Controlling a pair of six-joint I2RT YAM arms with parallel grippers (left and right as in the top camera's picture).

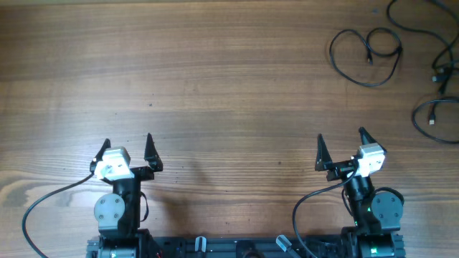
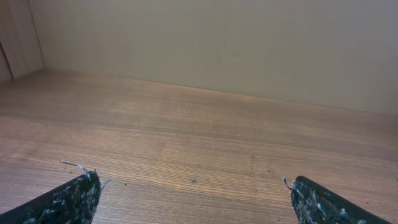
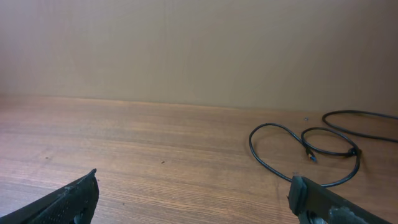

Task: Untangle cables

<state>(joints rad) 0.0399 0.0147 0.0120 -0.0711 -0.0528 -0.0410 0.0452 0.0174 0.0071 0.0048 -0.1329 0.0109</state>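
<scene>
Thin black cables lie at the far right of the wooden table. One looped cable (image 1: 365, 57) lies apart from the rest, with a small plug end inside its loop; it also shows in the right wrist view (image 3: 298, 155). Other cables (image 1: 437, 79) run along the right edge, one forming a loop at the edge (image 1: 430, 120). My left gripper (image 1: 129, 152) is open and empty near the front left, far from the cables. My right gripper (image 1: 341, 148) is open and empty near the front right, well short of the looped cable.
The wooden table (image 1: 215, 86) extends wide and bare to the left. A beige wall (image 2: 217, 43) stands behind the table's far edge. Thin black arm wires (image 1: 43, 208) trail from both grippers toward the front.
</scene>
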